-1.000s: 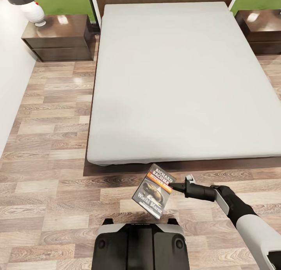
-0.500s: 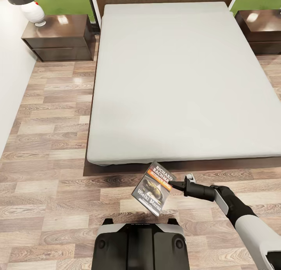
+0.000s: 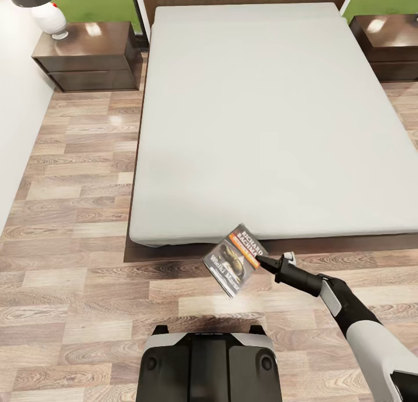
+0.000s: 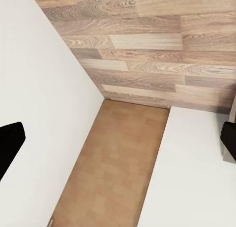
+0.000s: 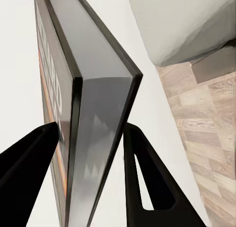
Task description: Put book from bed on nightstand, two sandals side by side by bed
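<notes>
Right gripper [image 3: 264, 264] pinches the book [image 3: 235, 259] by its edge, lower centre — held clear of the bed [image 3: 261, 117] for carrying to the upper-left nightstand [image 3: 87, 62].

One bed [image 3: 255, 117] is showing in the head view, and two nightstands are flanking it, one [image 3: 90, 56] on the robot's left and one [image 3: 388, 45] on its right. One book [image 3: 234, 259] is hanging in the air near the foot of the bed, and one end effector [image 3: 262, 264] on the right arm is pinching it. One white lamp base [image 3: 49, 20] is sitting on the left nightstand, and two dark fingers [image 5: 147, 182] are pressing the book's cover and back in the right wrist view.
</notes>
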You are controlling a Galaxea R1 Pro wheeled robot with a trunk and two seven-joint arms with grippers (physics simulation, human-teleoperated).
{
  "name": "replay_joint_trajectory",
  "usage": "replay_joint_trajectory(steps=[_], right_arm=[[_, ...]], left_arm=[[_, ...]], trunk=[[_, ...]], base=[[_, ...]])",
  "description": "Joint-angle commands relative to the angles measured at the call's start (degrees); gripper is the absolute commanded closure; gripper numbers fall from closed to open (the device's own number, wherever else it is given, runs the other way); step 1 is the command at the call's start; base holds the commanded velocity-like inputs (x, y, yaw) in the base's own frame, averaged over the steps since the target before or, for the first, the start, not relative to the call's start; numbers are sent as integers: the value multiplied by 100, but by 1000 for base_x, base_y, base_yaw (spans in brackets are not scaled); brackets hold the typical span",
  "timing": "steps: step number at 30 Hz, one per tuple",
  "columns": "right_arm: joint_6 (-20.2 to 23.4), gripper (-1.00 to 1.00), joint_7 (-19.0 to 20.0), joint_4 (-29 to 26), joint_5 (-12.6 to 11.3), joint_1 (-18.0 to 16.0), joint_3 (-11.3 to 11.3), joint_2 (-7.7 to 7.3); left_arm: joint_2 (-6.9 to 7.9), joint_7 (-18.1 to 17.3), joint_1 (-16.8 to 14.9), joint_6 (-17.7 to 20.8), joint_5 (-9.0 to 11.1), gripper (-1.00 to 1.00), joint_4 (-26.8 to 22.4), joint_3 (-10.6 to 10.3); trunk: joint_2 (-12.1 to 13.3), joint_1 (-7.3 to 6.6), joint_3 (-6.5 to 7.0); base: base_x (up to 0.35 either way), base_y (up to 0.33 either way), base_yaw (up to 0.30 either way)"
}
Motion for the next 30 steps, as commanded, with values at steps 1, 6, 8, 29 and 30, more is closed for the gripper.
replay_joint_trajectory(steps=[1, 6, 8, 29, 30], right_arm=[[44, 100, -24, 0, -20, -1, -36, 6], [39, 100, -88, 0, -24, -1, -118, 46], [33, 100, -104, -6, -25, -1, -141, 70], [-190, 100, -104, -15, -30, 7, -174, 132], [-190, 100, -104, -15, -30, 5, -174, 132]], left_arm=[[-1, 12, -2, -13, 31, -100, 6, -48], [-5, 15, -4, -7, 29, -100, 6, -53], [-7, 15, -5, -5, 28, -100, 6, -55], [-10, 17, -5, -33, 35, -100, -2, -57], [-10, 17, -3, -36, 35, -100, -2, -57]], trunk=[[-8, 3, -5], [-8, 3, -5], [-8, 3, -5], [-8, 3, 89], [-8, 3, 98]], base=[[0, 0, 0], [0, 0, 0], [0, 0, 0], [0, 0, 0], [0, 0, 0]])
